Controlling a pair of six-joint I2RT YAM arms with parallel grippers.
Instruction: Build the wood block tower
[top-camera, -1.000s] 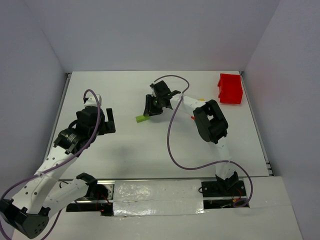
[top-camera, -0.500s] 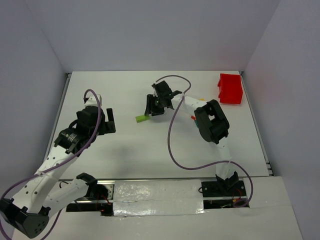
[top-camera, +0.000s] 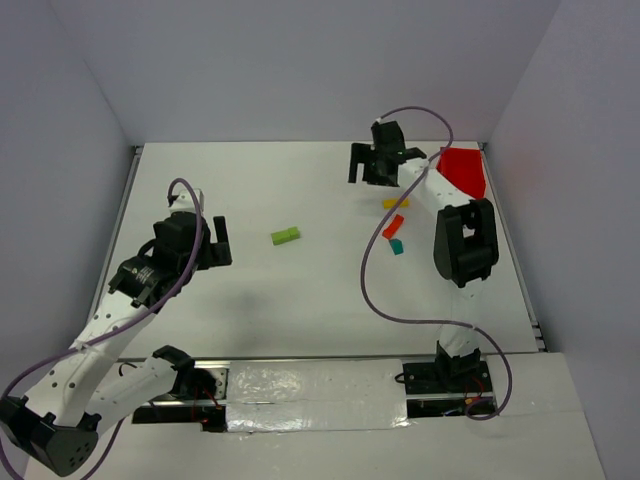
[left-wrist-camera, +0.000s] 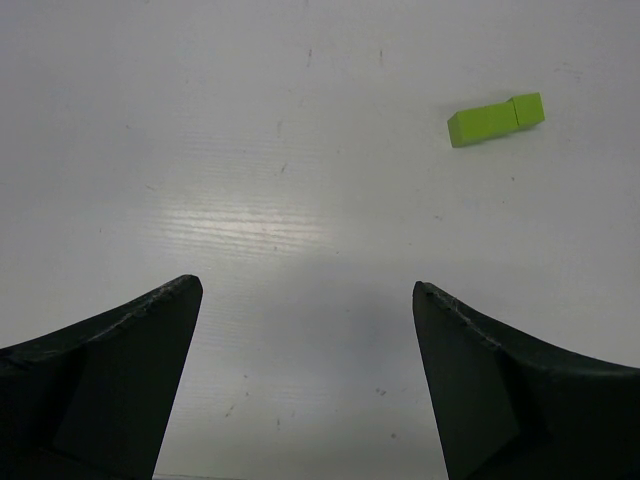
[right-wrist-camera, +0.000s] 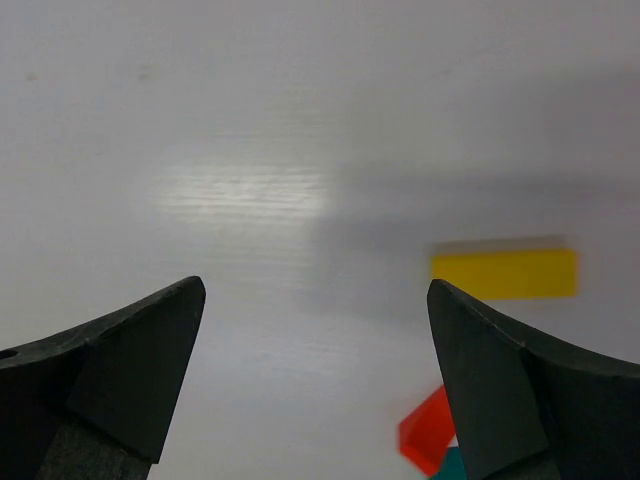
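Top external: no tower, the blocks lie loose on the table.

Left gripper (top-camera: 221, 243) hovers over the left half of the white table (top-camera: 250, 300), jaws wide, nothing between them. Left wrist view agrees: left gripper (left-wrist-camera: 305, 288) spread, only bare tabletop in the gap.

Small yellow-green wooden bar (top-camera: 286, 236) lies flat near table centre, just right of the left gripper and apart from it. Its long axis runs roughly left-right, right end tipped slightly toward the back wall. In the left wrist view the bar (left-wrist-camera: 496, 120) sits upper right, beyond the fingers, with a seam near its right end.

Right gripper (top-camera: 362, 170) is at the back of the table, right of centre, jaws wide and holding nothing. Right wrist view: right gripper (right-wrist-camera: 315, 288) spread over bare surface.

Short yellow wooden bar (top-camera: 395, 203) lies flat just in front of it, long axis left-right; in the wrist view it (right-wrist-camera: 504, 273) is blurred, level with the right fingertip. Red wooden piece (top-camera: 393, 226) lies nearer the arm bases, angled, with a small teal wooden piece (top-camera: 397, 245) just beside it; contact cannot be told. Both show at the bottom edge of the wrist view, cut off.

Red plastic bin (top-camera: 462, 170) sits in the back right corner, partly behind the right arm.

Tabletop is white with faint grain and a glare patch. Plain pale walls on three sides.
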